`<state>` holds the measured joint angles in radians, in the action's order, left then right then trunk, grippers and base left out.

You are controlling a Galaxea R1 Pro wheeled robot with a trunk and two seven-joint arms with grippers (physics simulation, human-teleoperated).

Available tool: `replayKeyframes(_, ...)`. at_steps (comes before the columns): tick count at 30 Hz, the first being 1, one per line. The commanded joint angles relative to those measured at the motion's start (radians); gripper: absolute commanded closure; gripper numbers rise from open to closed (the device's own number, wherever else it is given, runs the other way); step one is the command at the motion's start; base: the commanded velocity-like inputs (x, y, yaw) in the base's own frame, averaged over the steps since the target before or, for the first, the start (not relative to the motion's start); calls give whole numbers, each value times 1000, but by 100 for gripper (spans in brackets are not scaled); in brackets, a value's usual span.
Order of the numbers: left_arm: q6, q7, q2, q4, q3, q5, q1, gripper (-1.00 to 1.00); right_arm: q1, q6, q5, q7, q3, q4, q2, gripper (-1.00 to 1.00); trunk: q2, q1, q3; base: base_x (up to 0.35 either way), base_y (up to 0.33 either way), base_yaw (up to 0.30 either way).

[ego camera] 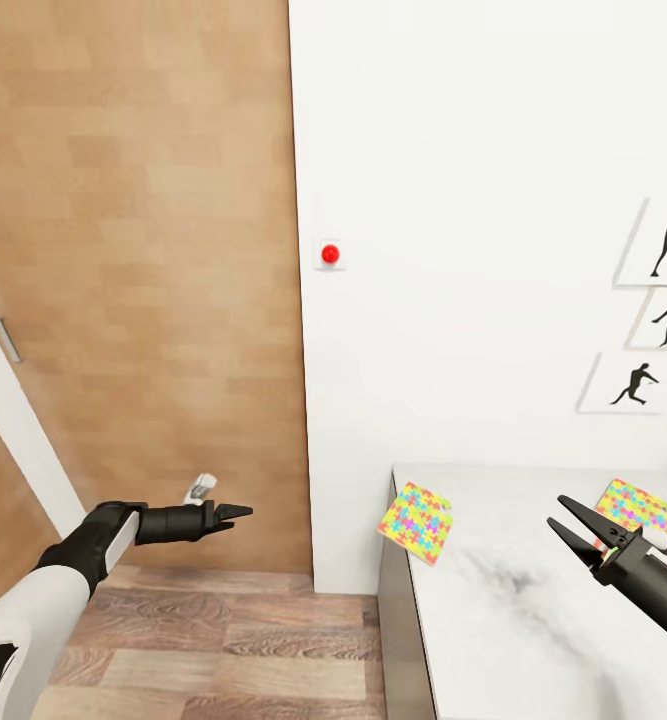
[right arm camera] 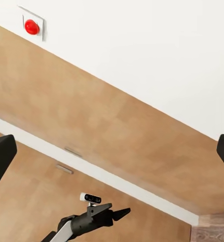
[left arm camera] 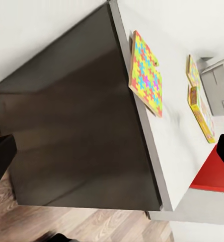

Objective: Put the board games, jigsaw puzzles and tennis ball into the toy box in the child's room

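In the head view, the left gripper (ego camera: 241, 513) at eight o'clock is open with nothing in it over the wood floor (ego camera: 213, 640). The right gripper (ego camera: 571, 525) at four o'clock is spread wide and bare above the table (ego camera: 493, 620). One jigsaw puzzle (ego camera: 417, 522) overhangs the table's corner; a second jigsaw puzzle (ego camera: 637, 505) lies just past the right gripper.

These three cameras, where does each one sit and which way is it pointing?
Head view: from the robot's head, looking down at a white wall, the table and both arms, both grippers open.
Left wrist view: near the left gripper, facing the table's dark side and a jigsaw puzzle.
Right wrist view: near the right gripper, facing the wooden door and left arm.
Shared: head and right wrist views both show the red button.
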<state>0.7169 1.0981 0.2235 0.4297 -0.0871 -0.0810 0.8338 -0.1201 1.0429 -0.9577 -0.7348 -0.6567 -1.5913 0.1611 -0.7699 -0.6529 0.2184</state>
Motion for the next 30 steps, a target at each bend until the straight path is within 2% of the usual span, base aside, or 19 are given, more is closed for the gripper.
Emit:
replayKeyframes(1, 7, 1, 0, 0, -1, -2, 1, -100, -1, 4, 5, -6, -1, 0, 0, -100, -1, 0, 0, 0, 0, 0)
replayKeyframes(18, 7, 1, 0, 0, -3, -2, 1, -100, -1, 4, 5, -6, -2, 1, 0, -100, -1, 0, -25, 0, 0, 0)
replayKeyframes(30, 9, 2, -1, 0, -2, -2, 1, -100, -1, 2, 5, -3, -4, 1, 0, -100, -85, -46, 12, 0, 0, 0)
